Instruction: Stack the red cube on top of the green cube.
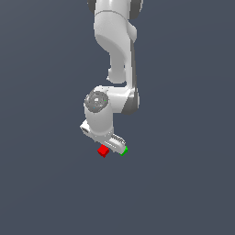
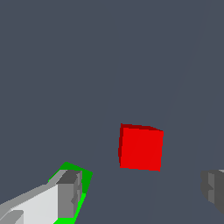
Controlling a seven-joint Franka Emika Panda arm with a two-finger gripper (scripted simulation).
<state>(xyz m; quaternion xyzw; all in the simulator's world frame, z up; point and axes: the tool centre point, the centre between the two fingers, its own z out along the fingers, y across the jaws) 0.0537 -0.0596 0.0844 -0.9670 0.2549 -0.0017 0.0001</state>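
exterior view: red cube point(image 1: 103, 151) on surface point(image 1: 183, 183) under my gripper point(image 1: 114, 148), green cube point(image 1: 123, 151) just beside. wrist view: fingers point(image 2: 69, 193) spread open, empty, one finger covering green. red looks rigid, light, probably slick; i'd pinch opposite flat faces, mid-height.

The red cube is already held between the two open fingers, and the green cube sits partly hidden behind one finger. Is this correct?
Not quite. In the wrist view the red cube lies apart from both fingers, not held. The gripper is open, and the green cube is indeed partly hidden behind one finger.
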